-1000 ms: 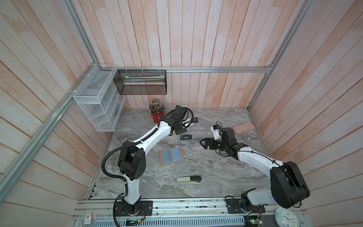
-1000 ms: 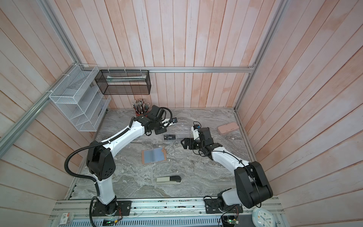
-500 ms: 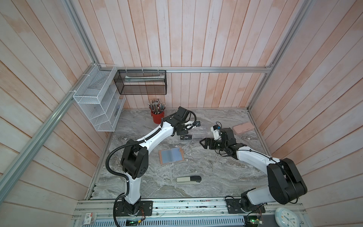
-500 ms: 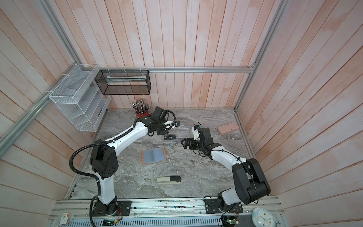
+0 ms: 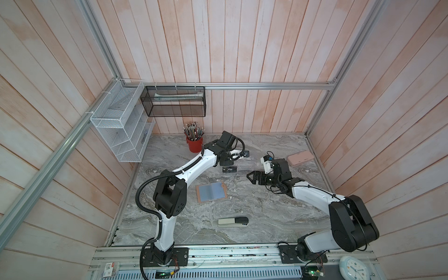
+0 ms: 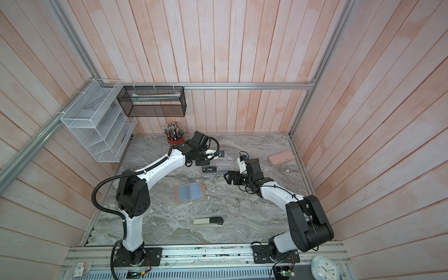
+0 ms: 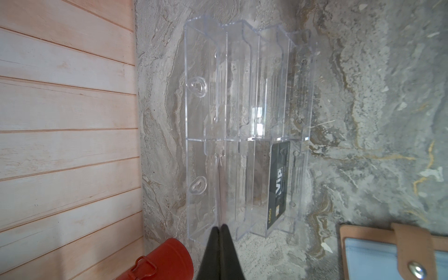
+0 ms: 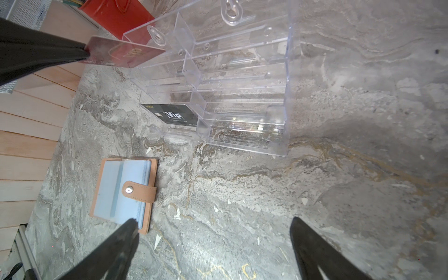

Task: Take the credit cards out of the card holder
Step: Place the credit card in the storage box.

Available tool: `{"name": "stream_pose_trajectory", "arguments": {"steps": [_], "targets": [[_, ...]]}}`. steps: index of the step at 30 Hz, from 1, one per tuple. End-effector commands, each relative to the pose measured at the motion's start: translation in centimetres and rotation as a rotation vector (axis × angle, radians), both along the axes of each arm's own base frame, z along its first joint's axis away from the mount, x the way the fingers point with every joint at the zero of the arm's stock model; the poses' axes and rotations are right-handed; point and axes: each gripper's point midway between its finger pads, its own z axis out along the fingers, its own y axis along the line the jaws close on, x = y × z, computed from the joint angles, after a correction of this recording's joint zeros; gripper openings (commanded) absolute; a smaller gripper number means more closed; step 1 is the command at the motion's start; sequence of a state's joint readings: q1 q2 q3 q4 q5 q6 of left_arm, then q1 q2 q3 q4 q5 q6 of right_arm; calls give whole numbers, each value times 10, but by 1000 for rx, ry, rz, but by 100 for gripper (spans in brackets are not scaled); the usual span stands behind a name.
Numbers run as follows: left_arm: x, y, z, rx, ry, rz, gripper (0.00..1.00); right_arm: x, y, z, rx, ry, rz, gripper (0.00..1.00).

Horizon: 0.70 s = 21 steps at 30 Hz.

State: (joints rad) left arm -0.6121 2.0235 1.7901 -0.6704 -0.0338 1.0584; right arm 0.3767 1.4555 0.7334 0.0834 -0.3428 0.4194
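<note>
The small red plastic card [image 8: 126, 54], judged light, stiff, slippery and best taken edgewise, is pinched in the clamped left tool [image 7: 220, 226] over the clear acrylic rack [image 8: 242, 72], near the unfolded tan leather-look card holder [image 8: 116, 189] on the grey marbled table [image 8: 339, 181]; the right tool [image 8: 213, 220] is spread wide, empty.

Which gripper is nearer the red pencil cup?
Left. The left gripper, shut on a red card, is close beside the red pencil cup, over one end of the clear rack. The right gripper, open, is beyond the rack's other end, farther off.
</note>
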Motion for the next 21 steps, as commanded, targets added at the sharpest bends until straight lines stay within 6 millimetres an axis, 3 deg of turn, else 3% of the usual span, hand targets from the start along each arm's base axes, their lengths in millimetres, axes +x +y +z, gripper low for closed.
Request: {"name": "stream_pose_trajectory", "arguments": {"steps": [1,21], "targets": [[-4,-3,-10,20,20,-35,0,0,1,2,21,-6,6,98],[-4,9,-29,56,29,-40,0,1,4,3,46,-6,9,98]]}}
